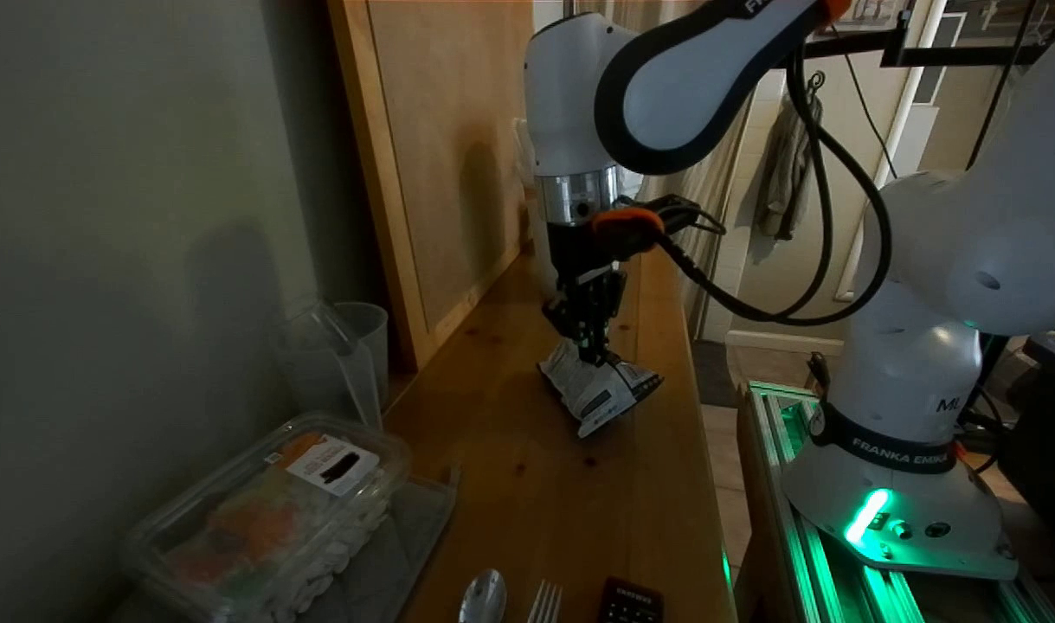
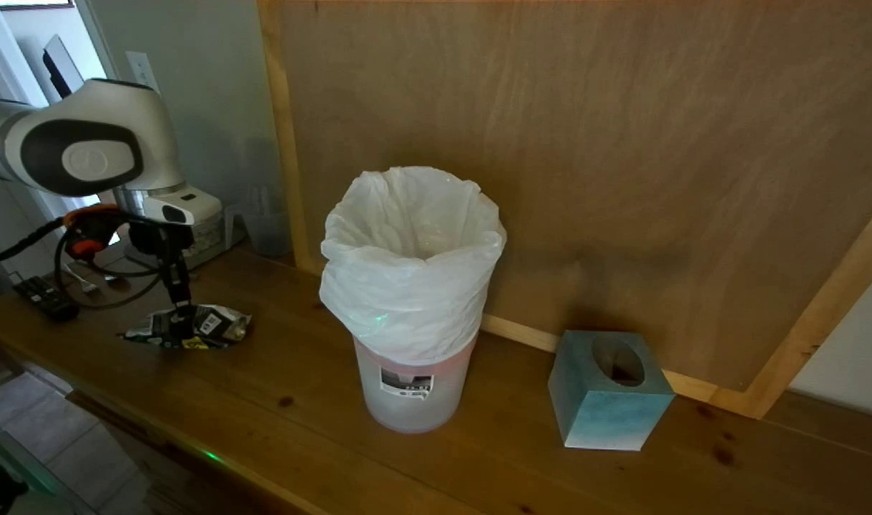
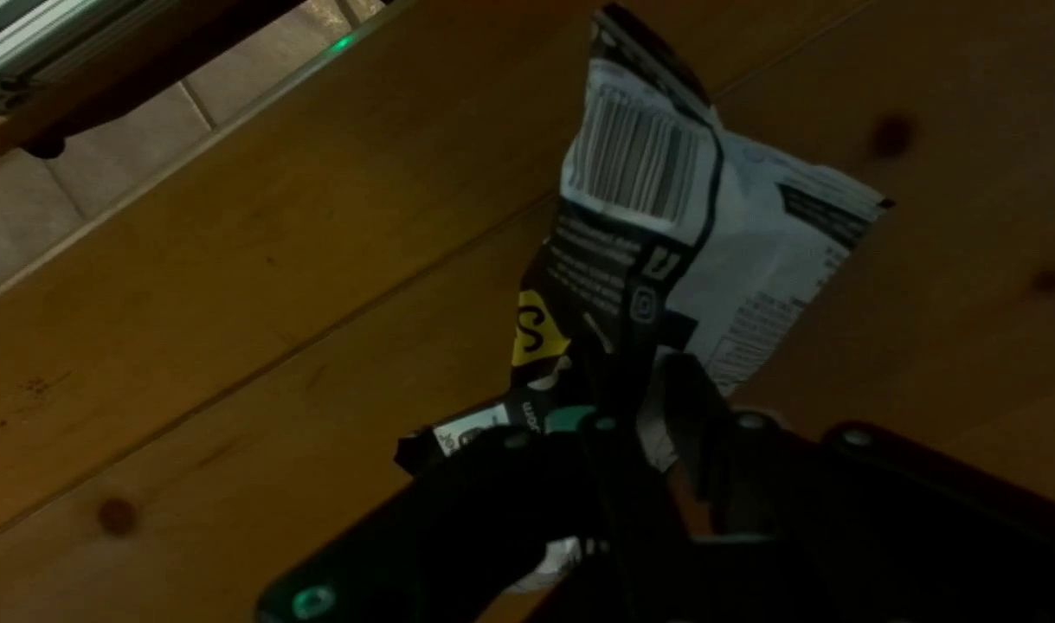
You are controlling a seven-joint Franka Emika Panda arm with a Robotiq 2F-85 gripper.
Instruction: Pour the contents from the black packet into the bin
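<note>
Knotty, orange-brown wooden worktop [image 2: 307, 411], seams between its boards, edge above grey floor tiles [image 3: 116, 160] in the wrist view. Behind, a framed wood panel [image 2: 586, 157] and a grey wall [image 1: 103, 216]; farther off, a dark cloth [image 1: 785, 173] on a hook [image 1: 816, 80]. Pinched in the tool [image 1: 593, 355], down near the worktop: a black-and-white packet [image 1: 601, 398], contact with the wood impossible to tell. Well apart in an exterior view, before the panel: a bin [image 2: 414, 413], white liner [image 2: 414, 307] over its upper part, then a teal box [image 2: 607, 422].

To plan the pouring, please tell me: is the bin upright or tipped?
Upright: in an exterior view, the bin stands on its base and its white bag opens upward.
</note>
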